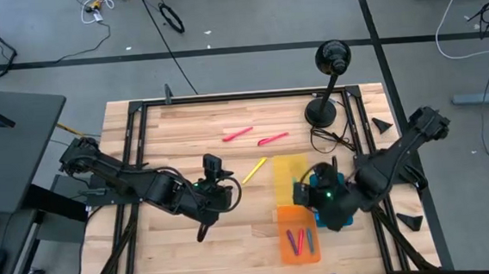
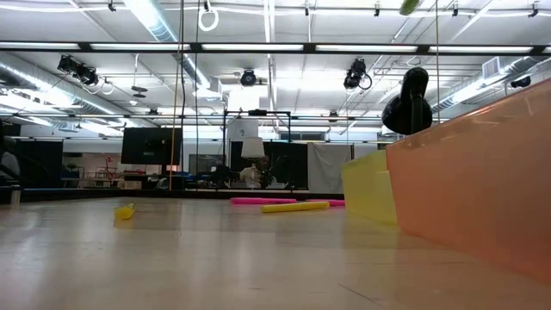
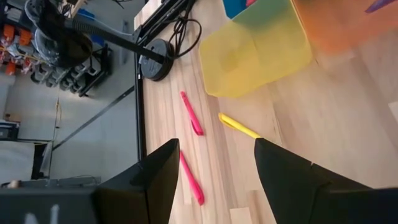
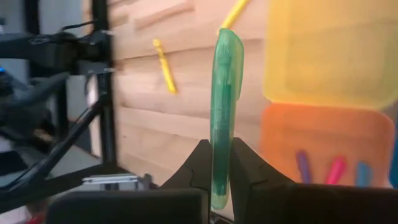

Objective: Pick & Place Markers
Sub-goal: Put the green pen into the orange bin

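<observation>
Markers: three are seen in the orange tray (image 1: 300, 256); a green marker (image 4: 222, 112) is clamped in the right gripper (image 4: 216, 163) beside it. Two pink (image 1: 237, 134) and one yellow (image 1: 254, 171) are left beyond the tray. Left gripper (image 3: 214, 174) is spread, empty.

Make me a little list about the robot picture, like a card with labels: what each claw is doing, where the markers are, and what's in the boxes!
Left gripper: open, empty, above the table
Right gripper: shut on green marker, over the trays
Loose on table: two pink markers, yellow marker
Orange tray: several markers inside
Yellow tray: empty
Blue tray: mostly hidden by the right arm
</observation>
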Robot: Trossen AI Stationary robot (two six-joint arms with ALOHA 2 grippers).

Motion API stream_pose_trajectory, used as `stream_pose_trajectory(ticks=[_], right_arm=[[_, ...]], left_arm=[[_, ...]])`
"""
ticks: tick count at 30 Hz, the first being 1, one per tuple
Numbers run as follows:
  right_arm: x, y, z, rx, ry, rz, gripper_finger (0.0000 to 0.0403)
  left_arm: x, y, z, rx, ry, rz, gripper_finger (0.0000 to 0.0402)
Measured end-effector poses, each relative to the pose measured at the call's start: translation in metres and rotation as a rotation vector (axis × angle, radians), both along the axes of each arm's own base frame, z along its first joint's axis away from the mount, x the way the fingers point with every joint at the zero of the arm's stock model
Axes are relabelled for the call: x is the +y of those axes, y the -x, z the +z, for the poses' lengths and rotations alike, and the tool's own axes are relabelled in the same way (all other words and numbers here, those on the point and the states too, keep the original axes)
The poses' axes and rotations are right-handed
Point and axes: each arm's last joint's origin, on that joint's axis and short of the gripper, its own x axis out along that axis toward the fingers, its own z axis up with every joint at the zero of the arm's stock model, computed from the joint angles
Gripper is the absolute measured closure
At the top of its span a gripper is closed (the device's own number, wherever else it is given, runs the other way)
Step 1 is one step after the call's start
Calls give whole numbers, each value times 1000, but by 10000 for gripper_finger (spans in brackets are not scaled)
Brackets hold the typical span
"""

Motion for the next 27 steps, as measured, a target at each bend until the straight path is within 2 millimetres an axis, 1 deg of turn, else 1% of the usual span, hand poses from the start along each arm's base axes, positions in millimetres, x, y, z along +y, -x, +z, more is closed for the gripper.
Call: stream_pose_trajectory(ticks=[4, 10, 21, 27], right_arm=[[13, 2, -9, 31, -22, -15, 385], [28, -5, -28, 100, -25, 17, 385], [64, -21, -70, 158, -21, 73, 385], [81, -24, -92, 203, -16, 110, 385]], left_arm=[[1, 1, -1, 13, -7, 0, 186], [3, 0, -1, 21, -3, 5, 186], [12, -3, -3, 61, 53, -8, 186], [15, -4, -4, 70, 70, -7, 186]])
